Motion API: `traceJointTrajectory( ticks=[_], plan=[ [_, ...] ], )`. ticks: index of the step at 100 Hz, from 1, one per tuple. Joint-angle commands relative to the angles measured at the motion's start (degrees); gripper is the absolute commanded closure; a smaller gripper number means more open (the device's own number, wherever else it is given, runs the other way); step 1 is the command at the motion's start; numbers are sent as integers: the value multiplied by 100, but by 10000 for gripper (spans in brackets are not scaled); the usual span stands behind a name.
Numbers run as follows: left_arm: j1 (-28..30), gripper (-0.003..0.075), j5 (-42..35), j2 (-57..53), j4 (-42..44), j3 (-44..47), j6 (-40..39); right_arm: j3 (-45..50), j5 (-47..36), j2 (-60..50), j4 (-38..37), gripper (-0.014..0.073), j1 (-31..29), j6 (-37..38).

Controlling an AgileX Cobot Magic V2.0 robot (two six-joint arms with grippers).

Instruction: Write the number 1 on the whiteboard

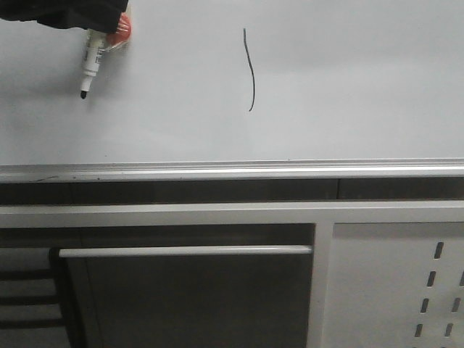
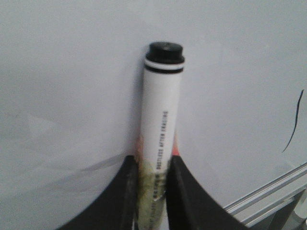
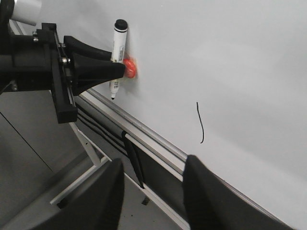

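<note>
Nearest in the front view: one white perforated cabinet panel (image 1: pixel 395 283) with a few slots, one horizontal silver bar (image 1: pixel 185 251) beside it, dark shelving at the lower corner too dim to make out. Beyond these, one silver edge rail (image 1: pixel 232 172) running the full width under one whiteboard (image 1: pixel 348 80). On the board, one black stroke, the number 1 (image 1: pixel 250 70), thin, slightly curved, upright, well off to the right of the left gripper (image 1: pixel 109 32) and apart from it; also seen small at the edge of the left wrist view (image 2: pixel 292 122) and in the right wrist view (image 3: pixel 200 123). Left gripper clamped on one marker pen (image 1: pixel 90 61), black tip pointing down and away from the stroke, tip close to the board surface, contact not clear. Something orange-red (image 1: pixel 122 30) pressed between finger and board next to the pen, blurred, identity hard to tell. Arm above the gripper cut off by the frame's top corner. In the left wrist view, pen barrel (image 2: pixel 160 129) squeezed between two black fingers (image 2: pixel 127 196), black end cap up, small print along the barrel reading roughly "DUSTLESS AFTER ERASING", lower lines unreadable. Right gripper (image 3: pixel 153 191) parted wide, holding nothing, only its two dark fingertips in view, hanging near the rail, well clear of stroke and pen.
</note>
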Motion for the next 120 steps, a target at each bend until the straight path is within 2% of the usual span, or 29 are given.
traceJointTrajectory(
  ticks=[1, 24, 29, 57, 68, 76, 83, 87, 88, 92, 120],
  plan=[
    [5, 668, -480, -70, 188, -234, -55, -215, -324, -84, 169, 333, -34, -8],
    [5, 303, -410, -70, 58, -234, -55, -215, -324, -84, 169, 333, -34, -8],
    [5, 258, -342, -103, 4, -234, -55, -215, -324, -84, 133, 333, -34, -8],
    [5, 245, 433, -1174, -323, 165, -55, -215, 34, -271, -127, 333, -348, 3],
    [5, 267, 380, -1888, -290, 448, -7, -203, 162, -443, -127, 350, -808, 236],
    [5, 346, 131, -2363, -286, 698, -7, -111, 145, -602, -127, 439, -1169, 417],
    [5, 490, -27, -2778, -276, 929, -7, 78, 49, -823, -105, 548, -1430, 503],
    [5, 622, -42, -3076, -271, 1086, -7, 232, -37, -993, -105, 612, -1533, 503],
    [5, 622, -42, -3076, -271, 1112, -7, 260, -54, -1024, -105, 622, -1547, 503],
    [5, 740, -6, -3315, -266, 1278, -7, 451, -195, -1226, -105, 665, -1588, 503],
    [5, 741, 626, -4816, -270, 2451, 7, 2122, -1541, -3161, -78, 664, -1598, 492]
  ],
)
